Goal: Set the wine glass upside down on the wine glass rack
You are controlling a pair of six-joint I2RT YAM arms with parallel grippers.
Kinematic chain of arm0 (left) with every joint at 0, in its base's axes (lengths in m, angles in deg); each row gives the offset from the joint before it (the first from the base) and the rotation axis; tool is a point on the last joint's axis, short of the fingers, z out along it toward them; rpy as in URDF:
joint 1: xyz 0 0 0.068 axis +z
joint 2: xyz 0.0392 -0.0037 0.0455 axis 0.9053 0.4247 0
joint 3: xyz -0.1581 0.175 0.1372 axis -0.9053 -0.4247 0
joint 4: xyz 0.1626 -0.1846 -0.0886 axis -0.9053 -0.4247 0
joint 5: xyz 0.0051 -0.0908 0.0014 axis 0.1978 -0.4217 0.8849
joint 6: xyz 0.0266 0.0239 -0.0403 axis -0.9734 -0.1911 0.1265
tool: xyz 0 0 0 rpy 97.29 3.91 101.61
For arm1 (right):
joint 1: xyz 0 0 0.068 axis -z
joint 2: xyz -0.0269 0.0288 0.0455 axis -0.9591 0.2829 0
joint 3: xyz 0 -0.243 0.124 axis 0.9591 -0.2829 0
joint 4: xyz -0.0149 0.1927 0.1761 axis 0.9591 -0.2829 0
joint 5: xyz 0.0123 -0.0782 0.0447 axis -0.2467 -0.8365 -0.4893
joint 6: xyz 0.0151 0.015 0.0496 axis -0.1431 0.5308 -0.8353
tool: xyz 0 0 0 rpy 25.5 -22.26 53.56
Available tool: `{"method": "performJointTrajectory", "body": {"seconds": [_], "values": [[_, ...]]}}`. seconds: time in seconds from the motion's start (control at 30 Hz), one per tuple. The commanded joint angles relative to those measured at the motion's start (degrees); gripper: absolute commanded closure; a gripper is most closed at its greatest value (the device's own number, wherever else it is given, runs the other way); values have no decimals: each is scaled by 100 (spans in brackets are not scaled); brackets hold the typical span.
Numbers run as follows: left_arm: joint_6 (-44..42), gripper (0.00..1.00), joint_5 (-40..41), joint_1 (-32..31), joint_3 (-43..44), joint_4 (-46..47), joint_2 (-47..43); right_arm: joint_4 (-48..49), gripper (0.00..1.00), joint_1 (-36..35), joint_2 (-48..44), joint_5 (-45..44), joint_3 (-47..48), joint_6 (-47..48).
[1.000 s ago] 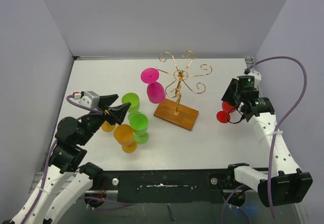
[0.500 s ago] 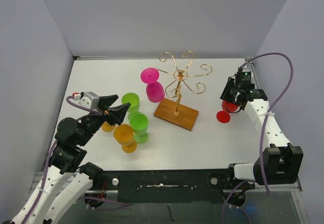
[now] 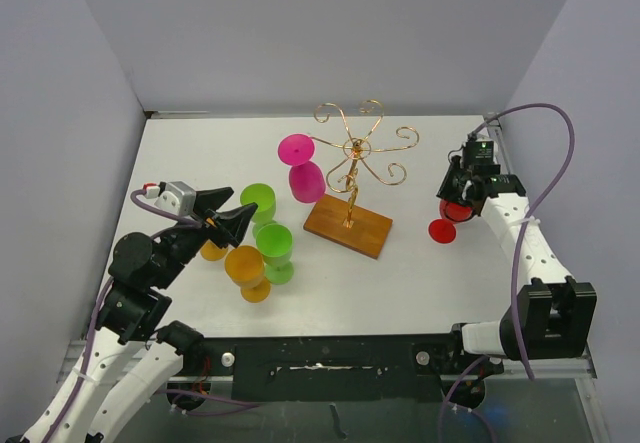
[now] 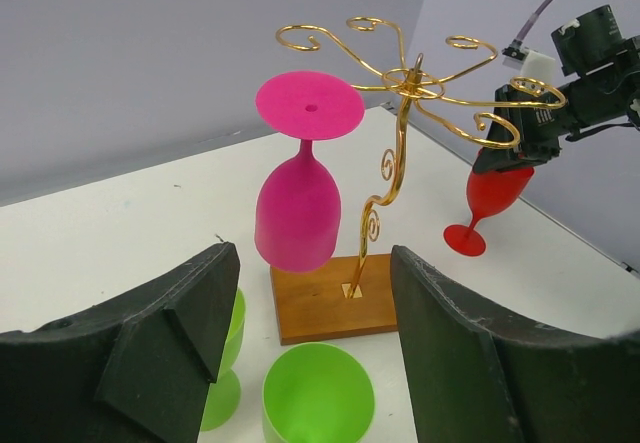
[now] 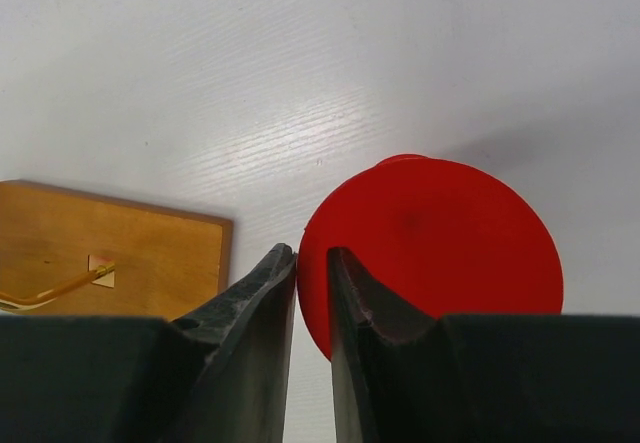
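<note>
Red wine glass [image 3: 452,215] upright on the counter [image 3: 420,273], right of the wine glass rack [image 3: 352,178]. Right claw [image 3: 462,201] pinches its bowl rim. We judge it light, stiff and slick. Left claw [image 4: 312,263] gapes empty.

Left claw [image 4: 312,268] wide open; right claw [image 5: 308,263] pinched nearly closed

Two green goblets [image 3: 273,243] and two orange goblets [image 3: 245,263] stand clustered (one orange half hidden) on the white table [image 3: 420,273].
</note>
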Motion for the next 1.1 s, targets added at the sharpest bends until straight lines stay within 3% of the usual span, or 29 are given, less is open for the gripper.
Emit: {"method": "performJointTrajectory", "body": {"seconds": [0.0, 0.17, 0.53, 0.8, 1.07], "values": [[-112, 39, 43, 10, 215, 238, 33, 219, 82, 6, 67, -84, 85, 50], [-62, 39, 12, 13, 437, 209, 148, 274, 100, -53, -236, -429, 127, -95], [1055, 36, -191, 10, 989, 1429, 613, 127, 100, -1037, -2192, -1970, 632, -563], [2849, 36, -757, -3, 1483, 2829, 1609, 1443, 100, -1186, -3451, -1276, 654, -685], [4307, 37, -684, -252, 2424, 3501, 2858, 3578, 100, -1175, -4193, -218, 99, -809]]}}
